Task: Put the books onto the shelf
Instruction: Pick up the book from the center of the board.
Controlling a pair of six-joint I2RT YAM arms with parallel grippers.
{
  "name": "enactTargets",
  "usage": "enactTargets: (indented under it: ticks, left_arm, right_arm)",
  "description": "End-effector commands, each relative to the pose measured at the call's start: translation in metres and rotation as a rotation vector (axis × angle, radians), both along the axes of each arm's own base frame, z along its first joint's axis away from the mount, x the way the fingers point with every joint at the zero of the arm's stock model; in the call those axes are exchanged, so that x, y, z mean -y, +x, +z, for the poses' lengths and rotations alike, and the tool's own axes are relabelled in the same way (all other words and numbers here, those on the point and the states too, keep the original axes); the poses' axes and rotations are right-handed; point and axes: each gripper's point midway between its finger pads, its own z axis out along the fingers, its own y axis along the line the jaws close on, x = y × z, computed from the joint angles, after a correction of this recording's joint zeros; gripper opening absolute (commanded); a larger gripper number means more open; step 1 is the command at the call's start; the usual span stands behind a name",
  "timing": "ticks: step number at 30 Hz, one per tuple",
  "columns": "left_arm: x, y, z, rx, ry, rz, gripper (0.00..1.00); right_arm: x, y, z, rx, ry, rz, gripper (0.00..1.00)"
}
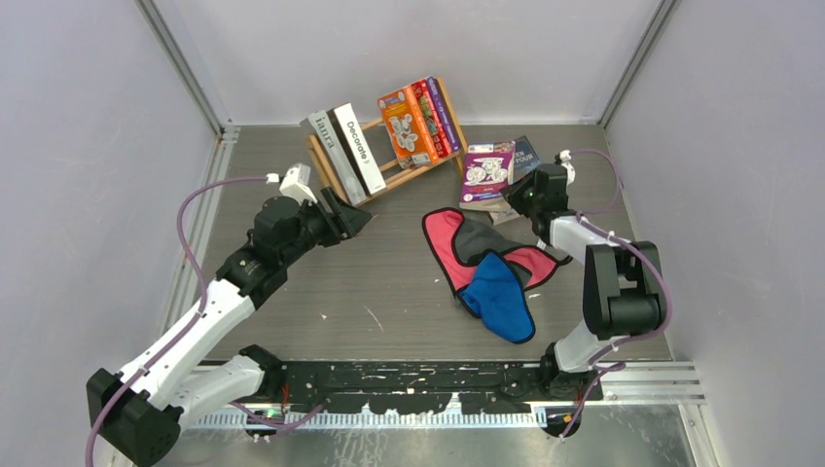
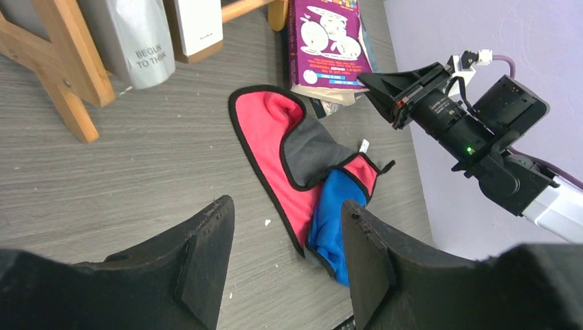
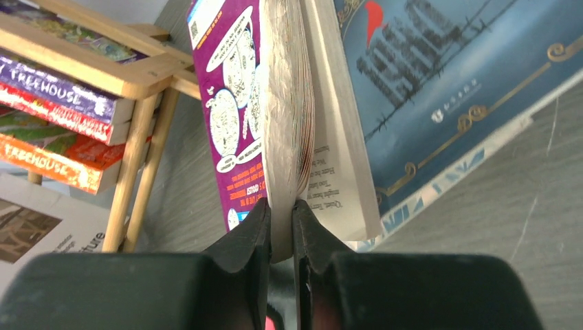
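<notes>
Right gripper [image 3: 282, 214] is closed tight on the near edge of the purple paperback book [image 3: 227, 103], which lies partly on a dark blue book [image 3: 447, 89], on the grey table [image 1: 389, 282] just right of the light-wood slatted shelf [image 3: 127, 75]. Left gripper [image 2: 285, 206] hovers open near the shelf

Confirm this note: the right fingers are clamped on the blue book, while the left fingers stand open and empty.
Not quite. The right fingers are clamped on the purple paperback, not the blue book lying beneath it. The right wrist view shows the pinch on its page edge. The left fingers do stand open and empty.
</notes>
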Motion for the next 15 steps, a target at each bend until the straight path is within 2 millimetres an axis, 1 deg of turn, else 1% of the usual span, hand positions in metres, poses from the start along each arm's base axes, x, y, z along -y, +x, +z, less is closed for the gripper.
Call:
enactTargets:
  ticks: [1,4,8,11,12,15]
  left_arm:
    - [0.018,-0.009,0.017,0.043,-0.071,-0.074,0.60]
    - [0.036,-0.012,0.011,0.035,-0.080,-0.121,0.63]
    - [0.068,-0.011,-0.001,0.028,-0.072,-0.182,0.65]
    - [0.091,-0.004,-0.015,0.020,-0.061,-0.198,0.65]
    - [0.100,0.001,-0.025,0.002,-0.050,-0.205,0.65]
    - [0.120,0.014,-0.041,-0.019,-0.042,-0.212,0.65]
  right_arm:
    - [0.000,-0.010,0.038,0.088,0.020,-0.017,0.01]
    - [0.001,-0.016,0.041,0.089,0.019,-0.024,0.01]
    - [0.002,-0.019,0.047,0.098,0.025,-0.034,0.01]
    - [0.001,-0.017,0.051,0.105,0.039,-0.035,0.01]
    - [0.002,-0.016,0.051,0.105,0.041,-0.039,0.01]
    - [0.004,-0.012,0.053,0.114,0.071,-0.048,0.01]
